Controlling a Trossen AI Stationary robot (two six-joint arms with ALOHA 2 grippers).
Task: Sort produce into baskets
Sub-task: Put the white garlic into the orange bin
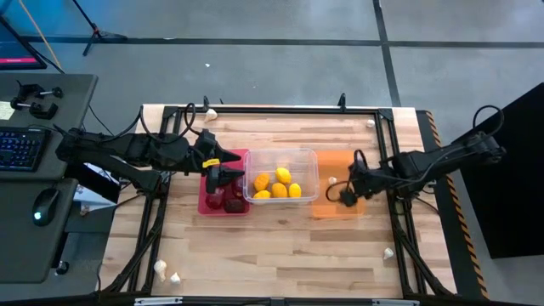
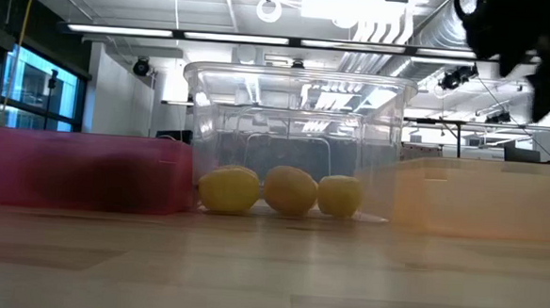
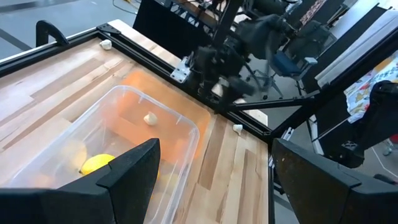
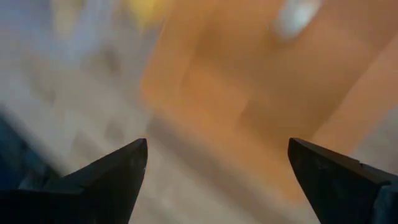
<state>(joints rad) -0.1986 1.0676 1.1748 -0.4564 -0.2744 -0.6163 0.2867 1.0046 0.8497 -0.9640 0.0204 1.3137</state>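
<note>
Orange basket [image 1: 325, 206] beneath right gripper [image 1: 347, 195]

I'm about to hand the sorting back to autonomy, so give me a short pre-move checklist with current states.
1. Left gripper empty, fingers apart over the red basket: ok.
2. Right gripper empty, fingers apart over the orange basket: ok.
3. Lemons all in the clear basket: ok.
4. Garlic bulb in the orange basket: ok.
5. Loose garlic bulbs remain on the table: not ok.
6. Red basket holds only red lumps: cannot tell.
</note>
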